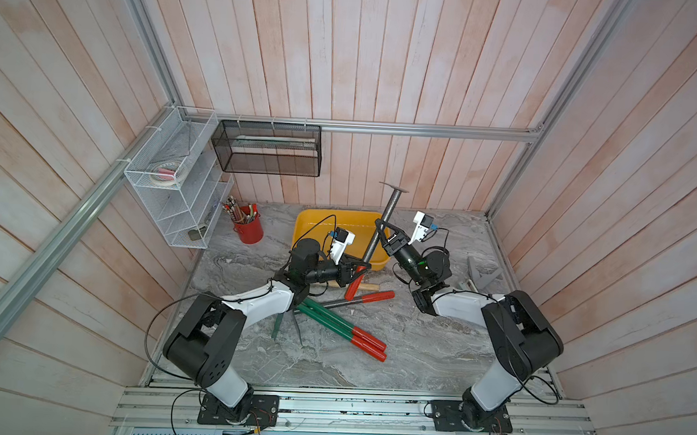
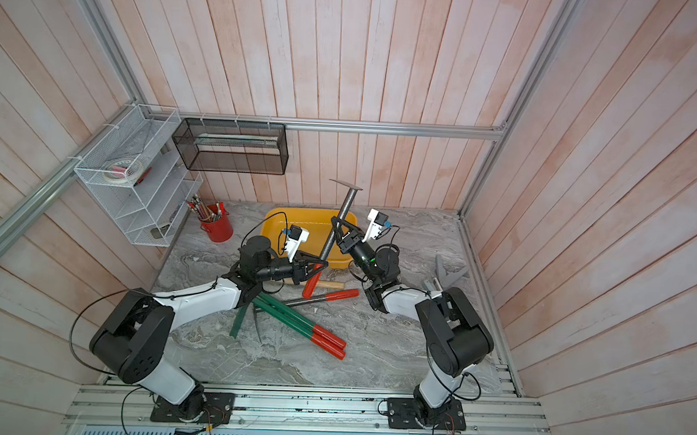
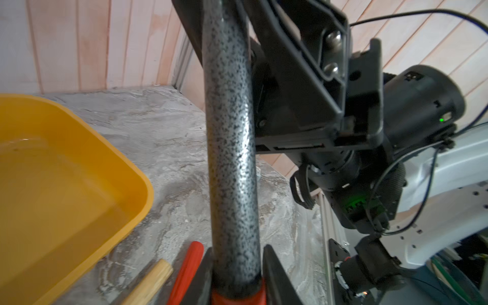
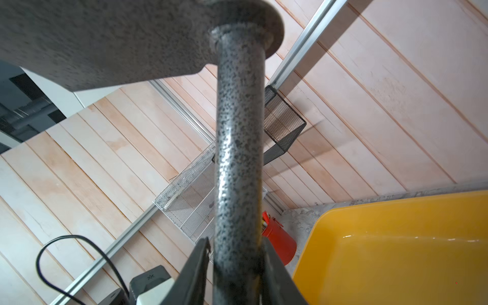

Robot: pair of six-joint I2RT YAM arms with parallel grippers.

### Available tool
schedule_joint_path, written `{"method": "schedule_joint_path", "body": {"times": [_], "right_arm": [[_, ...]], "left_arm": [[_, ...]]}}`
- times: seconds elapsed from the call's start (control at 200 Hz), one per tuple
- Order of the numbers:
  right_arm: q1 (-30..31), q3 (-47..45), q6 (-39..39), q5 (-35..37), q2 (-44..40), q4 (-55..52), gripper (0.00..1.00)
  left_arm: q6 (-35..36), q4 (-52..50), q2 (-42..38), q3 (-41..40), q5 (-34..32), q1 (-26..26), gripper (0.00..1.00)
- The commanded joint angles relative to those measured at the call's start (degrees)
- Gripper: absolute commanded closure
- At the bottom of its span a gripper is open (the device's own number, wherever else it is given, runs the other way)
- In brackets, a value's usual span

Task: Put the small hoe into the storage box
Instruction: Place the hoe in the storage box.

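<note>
The small hoe (image 1: pixel 390 208) hangs tilted beside the storage box (image 1: pixel 359 218), not yet inside — left jaws pinch it, right jaws' hold unclear.

Small hoe (image 3: pixel 232 158): speckled glossy metal; storage box (image 3: pixel 142 182): smooth glossy plastic.

The storage box (image 1: pixel 317 225) is sitting on the table (image 1: pixel 393 352) near the back wall, between the two arms. The small hoe (image 1: pixel 392 204) is leaning over the box's right end, blade uppermost toward the back wall, handle end lowest in front of the box. The left gripper (image 1: pixel 362 266) is clasping the lower shaft at the box's front right corner, while the right gripper (image 1: pixel 382 227) is straddling the shaft higher up. A pencil pot (image 1: pixel 250 229) is standing left of the box, beside a wire rack (image 1: pixel 175 201) hanging on the left wall. A mesh basket (image 1: pixel 268 149) is hanging on the back wall. Long-handled tools (image 1: pixel 333 320) are lying crossed in front of the box.
</note>
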Motion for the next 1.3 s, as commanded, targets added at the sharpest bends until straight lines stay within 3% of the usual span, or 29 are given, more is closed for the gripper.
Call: {"method": "schedule_joint_path", "body": {"times": [0.0,0.165,0.425,0.47,0.54,0.615,0.695,0.745,0.855,0.92,1.165,1.29], "right_arm": [[-0.6,-1.3,1.2,-1.2,2.3,3.1,0.59],[-1.3,-1.9,2.2,-2.0,4.5,4.9,0.55],[-3.0,-3.6,3.0,-3.6,7.2,7.3,0.57],[-3.3,-4.1,3.2,-3.9,7.6,8.5,0.63],[-3.9,-4.2,4.2,-5.1,8.9,10.9,0.84],[-4.6,-3.4,5.5,-7.4,10.6,13.7,1.0],[-4.9,-2.5,6.7,-9.1,12.0,16.0,1.0],[-5.0,-2.0,6.8,-9.9,12.4,16.5,1.0],[-5.0,-1.5,6.7,-11.3,12.6,17.3,1.0],[-4.9,-1.3,6.7,-12.2,12.7,18.0,1.0],[-4.9,0.0,7.3,-16.9,12.6,20.3,1.0],[-4.8,0.9,7.4,-19.1,12.2,20.6,1.0]], "left_arm": [[7.6,-2.7,-3.4,2.6,-6.8,0.3,1.0],[9.0,-4.5,-4.5,2.5,-8.5,0.3,1.0],[12.3,-8.9,-5.2,2.7,-10.7,0.3,1.0],[13.4,-10.2,-5.5,2.9,-10.7,0.3,1.0],[15.1,-13.1,-5.3,3.6,-8.7,0.3,1.0],[15.4,-14.7,-5.1,3.9,-7.0,0.2,1.0],[15.3,-16.1,-5.2,4.0,-4.8,0.2,1.0],[15.3,-16.5,-5.3,3.9,-3.7,0.3,0.92],[14.9,-16.4,-5.5,4.2,-0.1,0.7,0.62],[14.3,-15.7,-5.1,4.6,3.4,1.2,0.51],[9.5,-11.7,0.0,7.0,16.8,3.9,0.4],[9.8,-12.5,2.8,8.4,18.8,4.4,0.35]]}}
